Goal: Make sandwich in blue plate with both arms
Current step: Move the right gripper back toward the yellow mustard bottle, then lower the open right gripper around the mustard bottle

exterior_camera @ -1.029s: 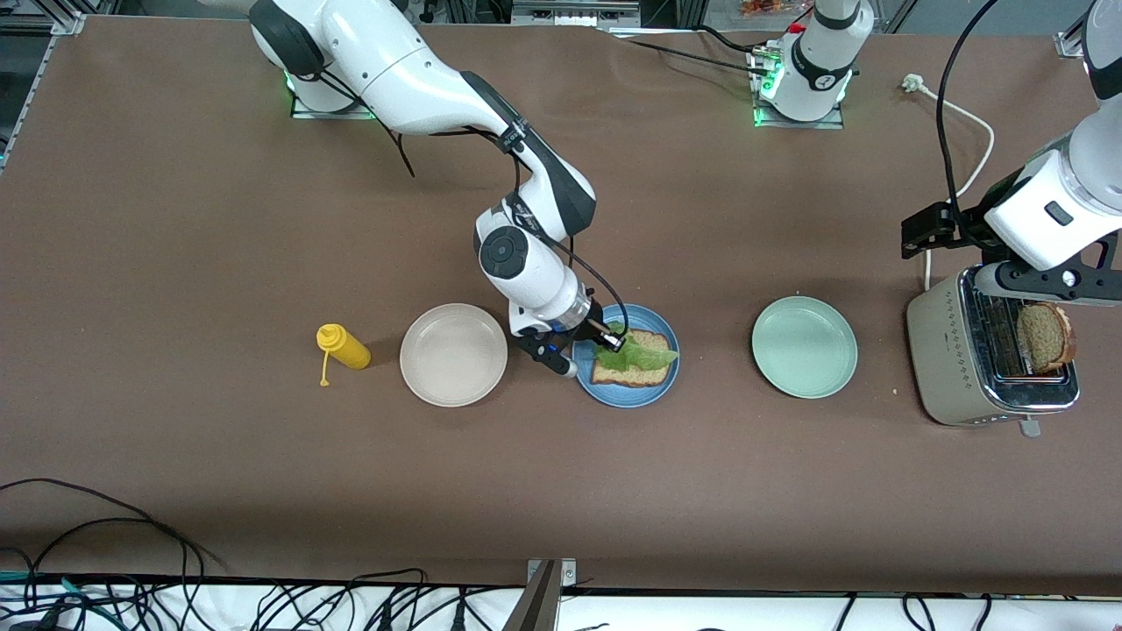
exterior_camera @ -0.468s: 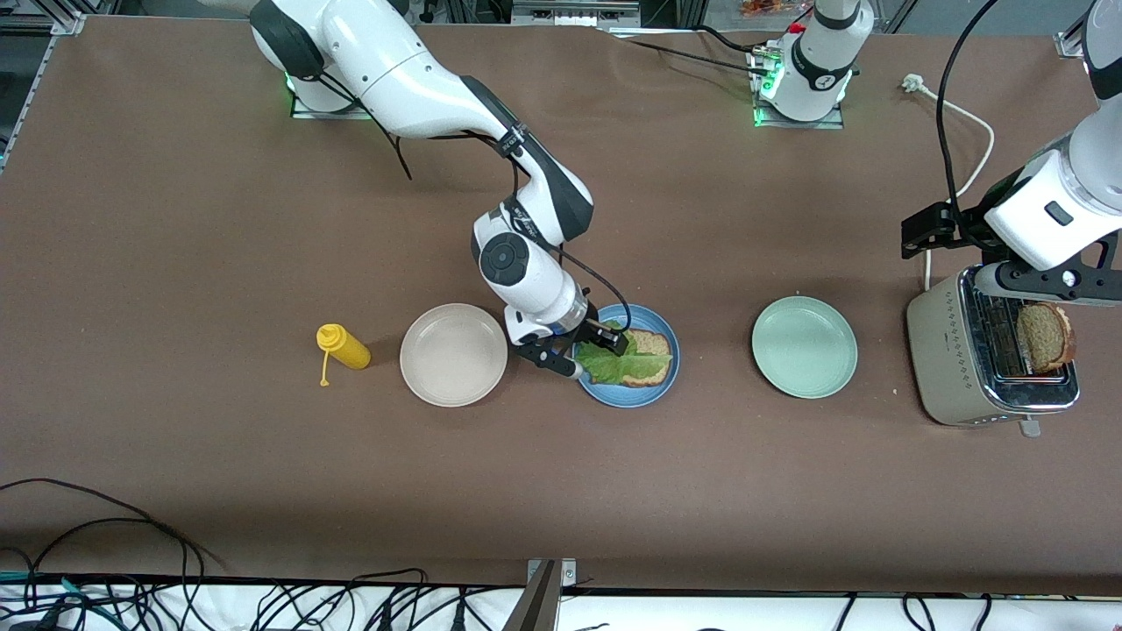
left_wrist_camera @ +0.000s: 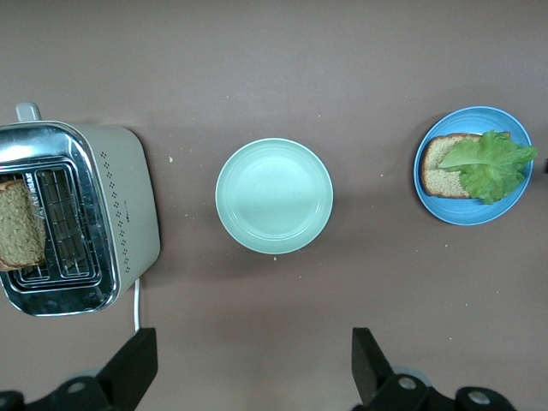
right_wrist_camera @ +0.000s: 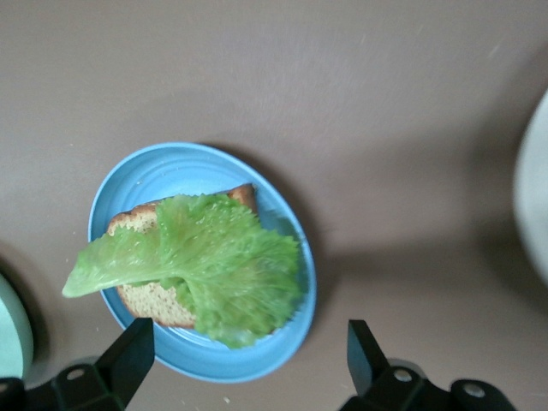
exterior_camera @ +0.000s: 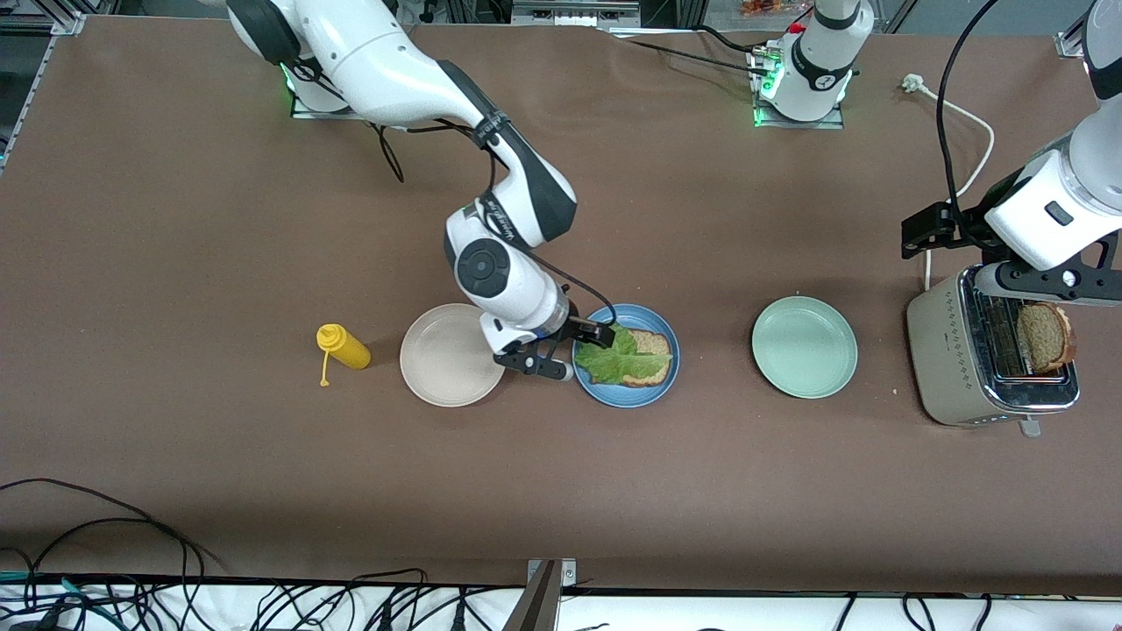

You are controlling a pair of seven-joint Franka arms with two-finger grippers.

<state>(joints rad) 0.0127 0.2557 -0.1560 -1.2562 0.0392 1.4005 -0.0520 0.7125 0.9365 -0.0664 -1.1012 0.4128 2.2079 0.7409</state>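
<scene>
The blue plate (exterior_camera: 627, 391) carries one slice of brown bread (exterior_camera: 655, 343) with a ruffled lettuce leaf (exterior_camera: 614, 361) draped over most of it. My right gripper (exterior_camera: 571, 352) hovers open over the plate's rim on the side toward the beige plate, and nothing is between its fingers. In the right wrist view the lettuce (right_wrist_camera: 214, 265), bread (right_wrist_camera: 150, 300) and blue plate (right_wrist_camera: 163, 171) lie just past the open gripper (right_wrist_camera: 248, 342). A second bread slice (exterior_camera: 1043, 336) stands in the toaster (exterior_camera: 951, 359). My left gripper (exterior_camera: 1047, 285) waits open above the toaster, empty (left_wrist_camera: 253, 351).
A pale green plate (exterior_camera: 804, 346) sits between the blue plate and the toaster. A beige plate (exterior_camera: 447, 355) and a yellow squeeze bottle (exterior_camera: 344, 348) lie toward the right arm's end. The toaster's white cord (exterior_camera: 964, 131) runs toward the robots' bases.
My right gripper opened and let go of the lettuce, which now rests flat on the bread. It then drew back toward the beige plate. The left arm has not moved.
</scene>
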